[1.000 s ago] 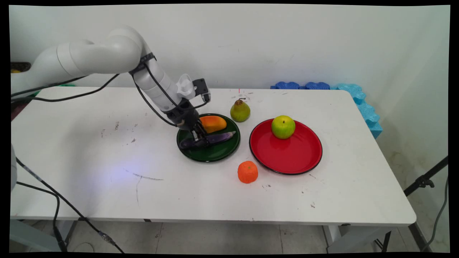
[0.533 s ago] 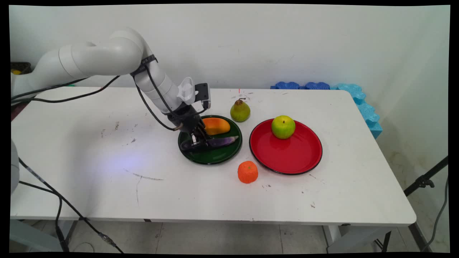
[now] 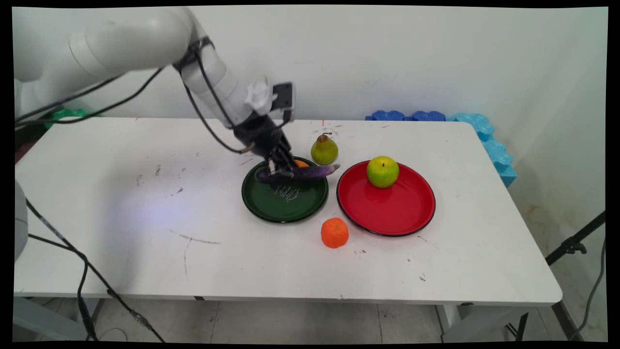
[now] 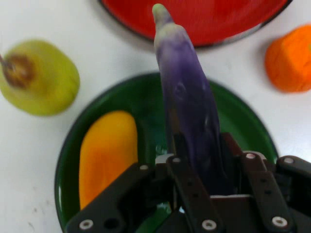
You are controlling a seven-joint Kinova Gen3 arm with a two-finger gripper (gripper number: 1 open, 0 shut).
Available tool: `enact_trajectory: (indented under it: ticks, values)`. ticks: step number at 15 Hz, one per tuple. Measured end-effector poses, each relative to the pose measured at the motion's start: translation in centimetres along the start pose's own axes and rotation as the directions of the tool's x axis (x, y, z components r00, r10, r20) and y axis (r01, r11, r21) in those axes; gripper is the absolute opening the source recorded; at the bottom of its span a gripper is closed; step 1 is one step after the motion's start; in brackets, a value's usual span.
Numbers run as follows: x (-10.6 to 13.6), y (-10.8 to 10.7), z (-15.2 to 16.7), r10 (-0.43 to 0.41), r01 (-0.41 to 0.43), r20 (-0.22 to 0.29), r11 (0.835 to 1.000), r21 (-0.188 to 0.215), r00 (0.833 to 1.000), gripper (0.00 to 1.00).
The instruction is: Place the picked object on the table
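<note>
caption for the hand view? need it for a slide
Pincer shut on a purple eggplant held above a green plate with a mango; pear, orange, red plate nearby.

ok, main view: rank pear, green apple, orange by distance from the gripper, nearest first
From the gripper, shut on the eggplant above the green plate:
1. Pear, just right of it, toward the wall.
2. Orange, on the table toward the near edge.
3. Green apple, farther right, on the red plate.
</note>
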State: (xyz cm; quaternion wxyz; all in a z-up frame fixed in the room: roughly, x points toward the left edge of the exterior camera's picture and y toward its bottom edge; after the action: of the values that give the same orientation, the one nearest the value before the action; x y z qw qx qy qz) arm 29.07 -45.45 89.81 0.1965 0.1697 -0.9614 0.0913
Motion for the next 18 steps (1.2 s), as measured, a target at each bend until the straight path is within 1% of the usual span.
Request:
enact_trajectory:
  ticks: [3,5,7,10,14,18]
  values:
    - [2.9,0.7,-2.7,-0.005,0.005,-0.033,1.000,-0.006,0.999,0.00]
    - [5.0,1.4,-4.3,-0.017,0.016,-0.054,1.000,-0.018,0.998,0.00]
    - [7.0,2.4,-5.6,-0.031,0.028,-0.071,0.999,-0.037,0.997,0.00]
    - [9.2,4.1,-6.5,-0.045,0.039,-0.082,0.997,-0.069,0.996,0.00]
    - [10.7,6.6,-6.1,-0.056,0.046,-0.083,0.993,-0.113,0.995,0.00]
    - [10.5,9.2,-3.9,-0.081,0.070,-0.062,0.985,-0.155,0.995,0.00]
